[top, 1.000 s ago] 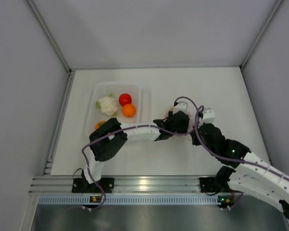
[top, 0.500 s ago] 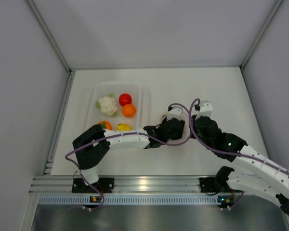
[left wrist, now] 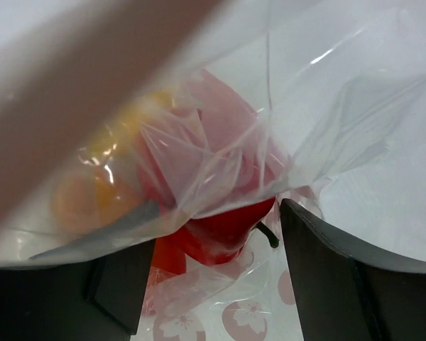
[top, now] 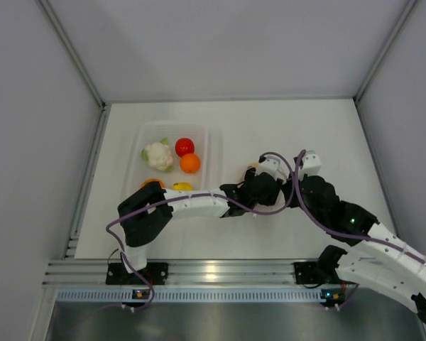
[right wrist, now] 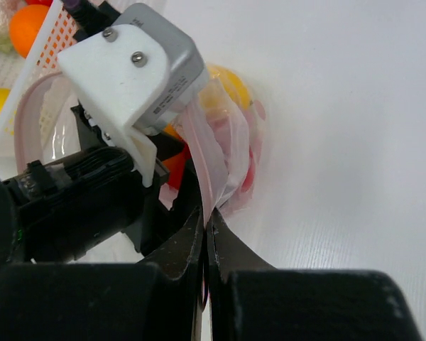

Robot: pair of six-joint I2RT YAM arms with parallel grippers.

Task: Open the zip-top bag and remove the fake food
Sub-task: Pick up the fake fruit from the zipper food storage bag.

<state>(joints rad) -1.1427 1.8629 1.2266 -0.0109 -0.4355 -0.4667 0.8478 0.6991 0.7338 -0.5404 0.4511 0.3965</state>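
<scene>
Right now the R gripper [right wrist: 207,220] pinches the bag [right wrist: 227,142] by its rim (bag lies 3 o'clock of the tray [top: 207,153]) — L gripper [left wrist: 214,234] gapes at its mouth, red pepper [left wrist: 199,245] between its jaws.

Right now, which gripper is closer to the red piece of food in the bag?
Left. The left gripper straddles the red food inside the zip-top bag; the right gripper pinches the bag's pink zip strip, beside the food.
</scene>
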